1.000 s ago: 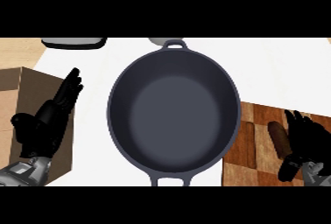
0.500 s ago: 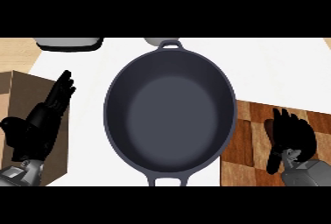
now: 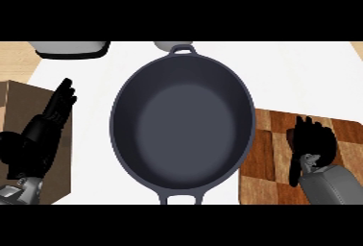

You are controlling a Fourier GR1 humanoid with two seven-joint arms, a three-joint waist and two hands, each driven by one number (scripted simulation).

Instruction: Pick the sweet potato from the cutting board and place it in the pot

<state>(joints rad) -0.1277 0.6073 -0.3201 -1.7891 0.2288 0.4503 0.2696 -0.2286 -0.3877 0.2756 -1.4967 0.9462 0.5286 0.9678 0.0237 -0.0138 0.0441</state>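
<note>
Large dark oval pot point(image 3: 182, 127) at centre of white counter point(image 3: 297, 77), empty, with a loop handle at the far end and another at the near end. Wooden cutting board point(image 3: 266, 158) at right, its left edge just beside the pot's wall, partly tucked under the rim. Right hand point(image 3: 313, 144) lying over the cutting board, fingers pointing away and bent downward. Sliver of reddish-brown sweet potato point(image 3: 291, 138) visible at the hand's left edge, still on the board, mostly hidden beneath the hand. Cannot tell whether fingers are closed round it or only resting above it. Left hand point(image 3: 44, 132) at the view's left, released, fingers straight and pointing up, over a brown cardboard box on the counter, holding nothing. Grey-and-black object point(image 3: 71, 49) at upper left edge, cut off by the frame.
</note>
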